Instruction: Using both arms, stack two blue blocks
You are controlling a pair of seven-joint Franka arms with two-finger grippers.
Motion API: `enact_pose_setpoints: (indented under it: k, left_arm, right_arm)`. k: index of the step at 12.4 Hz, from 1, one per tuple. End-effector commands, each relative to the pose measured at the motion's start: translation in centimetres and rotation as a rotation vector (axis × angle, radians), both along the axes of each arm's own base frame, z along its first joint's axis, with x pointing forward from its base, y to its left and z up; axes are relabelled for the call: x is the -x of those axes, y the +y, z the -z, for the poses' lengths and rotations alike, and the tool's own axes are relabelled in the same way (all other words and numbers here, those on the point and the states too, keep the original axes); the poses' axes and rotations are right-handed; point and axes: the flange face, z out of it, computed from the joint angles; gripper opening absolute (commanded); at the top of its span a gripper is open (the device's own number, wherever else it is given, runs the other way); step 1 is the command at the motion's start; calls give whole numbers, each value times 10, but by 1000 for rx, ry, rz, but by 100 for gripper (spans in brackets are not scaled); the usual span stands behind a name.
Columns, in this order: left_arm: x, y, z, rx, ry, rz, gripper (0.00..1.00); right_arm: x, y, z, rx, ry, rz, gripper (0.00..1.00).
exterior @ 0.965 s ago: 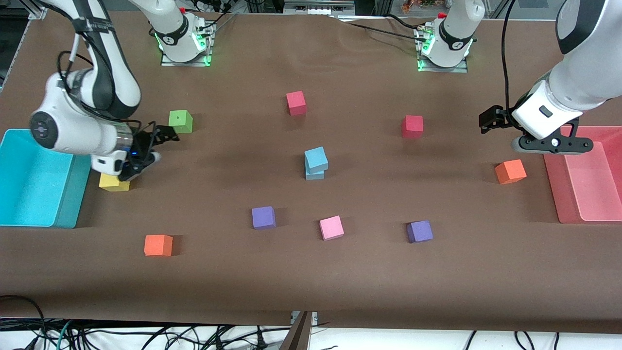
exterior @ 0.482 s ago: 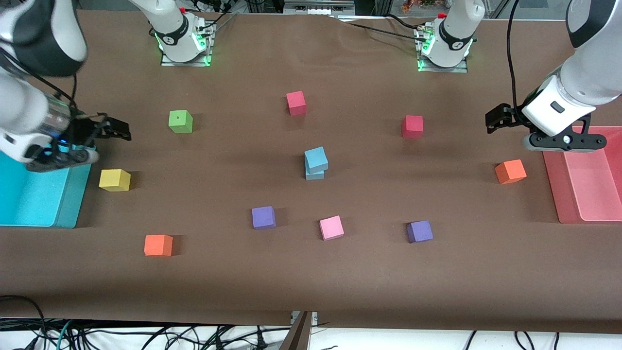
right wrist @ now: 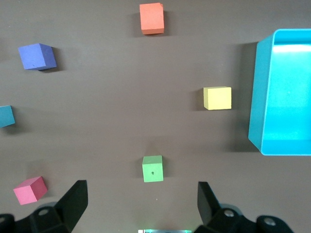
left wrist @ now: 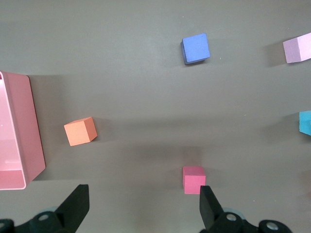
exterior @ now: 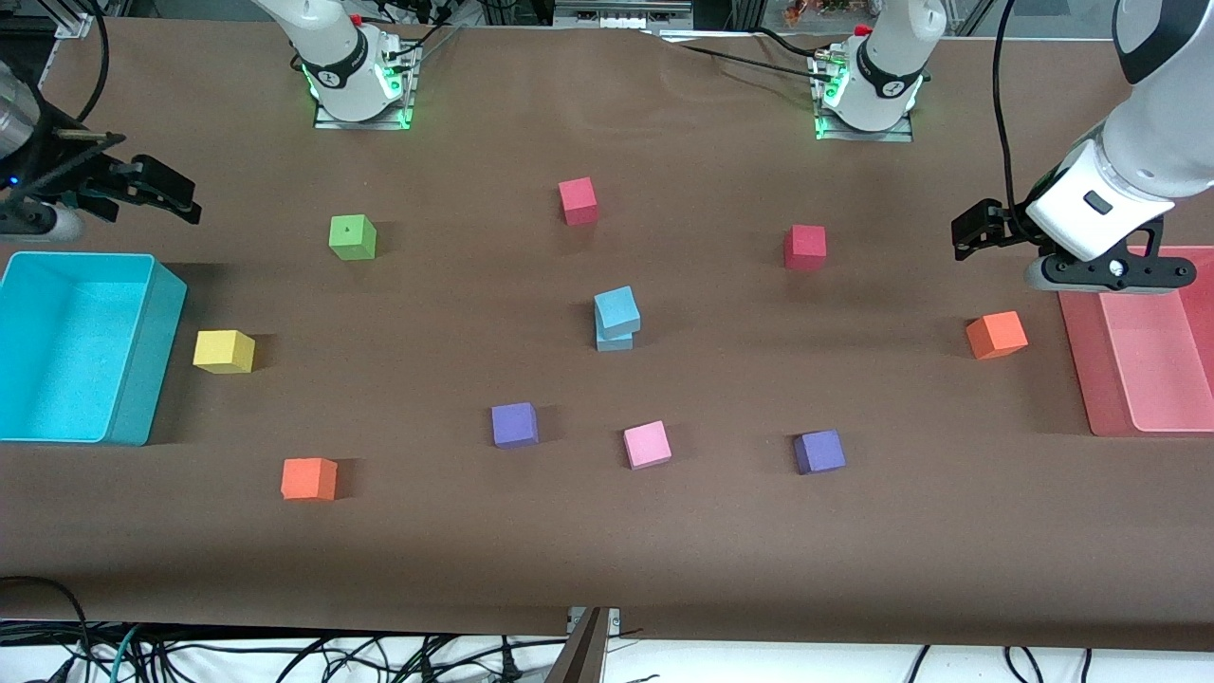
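In the front view, the two blue blocks (exterior: 616,319) are seen stacked mid-table, the upper one twisted slightly on the lower. The right gripper (exterior: 142,188) is held in the air at the right arm's end, above the table near the cyan bin (exterior: 152,379), well apart from the stack. The left gripper (exterior: 977,230) is held near the pink tray (exterior: 1091,379), also well apart.

In the left wrist view, spread fingers (left wrist: 77,206) with nothing between them are shown; only an edge of a blue block (left wrist: 305,122) is caught.

In the right wrist view, the fingers (right wrist: 73,199) are likewise parted and empty, with a blue edge (right wrist: 6,116) at the frame's border.
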Motion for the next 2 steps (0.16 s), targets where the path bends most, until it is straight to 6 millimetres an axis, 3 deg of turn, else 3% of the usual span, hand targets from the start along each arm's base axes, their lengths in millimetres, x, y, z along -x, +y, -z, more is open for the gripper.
enact_pose_setpoints:
  k: [1, 2]
  left_arm:
    - [0, -4, -7, -19, -9, 27, 100]
    - [0, -6, -7, -19, -10, 31, 100]
  right_arm:
    - [11, -5, 0, 17, 4, 24, 100]
    - [12, -6, 0, 18, 7, 24, 100]
